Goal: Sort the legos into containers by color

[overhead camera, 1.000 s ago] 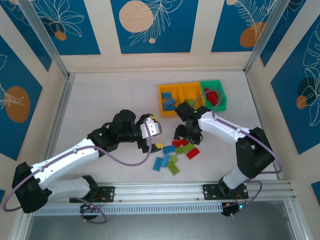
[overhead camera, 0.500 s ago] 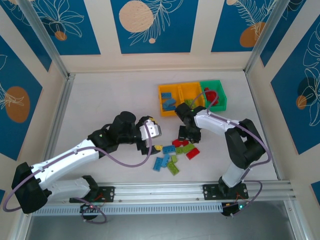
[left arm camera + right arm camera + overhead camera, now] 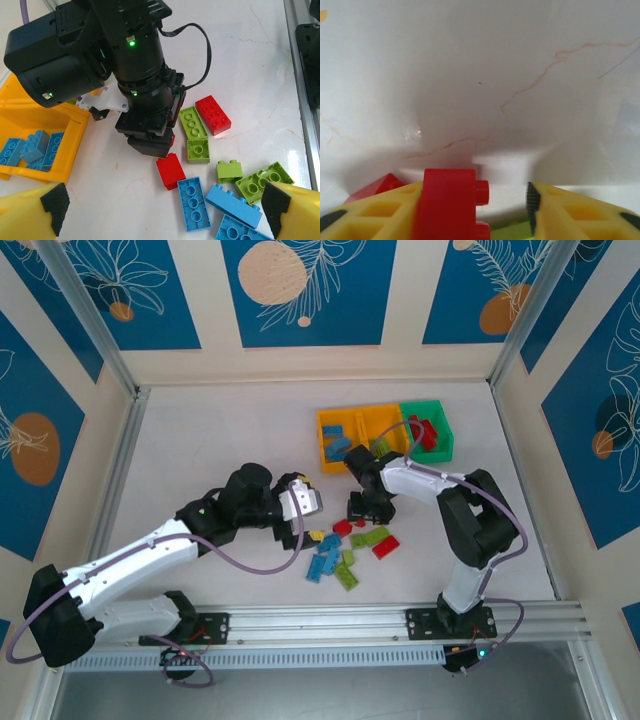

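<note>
The left gripper (image 3: 312, 506) hangs with its jaws spread wide just beside a loose heap of small studded plastic legos (image 3: 345, 548), blue, lime green and red. The heap lies on the white table (image 3: 220, 430) toward the middle of its near edge, and the right gripper (image 3: 362, 512) points down at the heap's far side. Toward the table's far right corner stands a row of three joined open plastic bins: the left orange-yellow bin (image 3: 321, 440) holds blue bricks (image 3: 338, 445), the middle orange-yellow bin (image 3: 381, 422) lime green bricks (image 3: 378, 447), and the green bin (image 3: 443, 445) red bricks (image 3: 424, 432). From the left wrist, the black right gripper stands over a small red brick (image 3: 170, 171), with green, red and blue pieces beside it and blue bricks in the yellow bin's corner. From the right wrist, the jaws stand about half open around a red studded brick (image 3: 451, 205), one yellow finger (image 3: 375, 212) against it; they do not clamp it yet.
</note>
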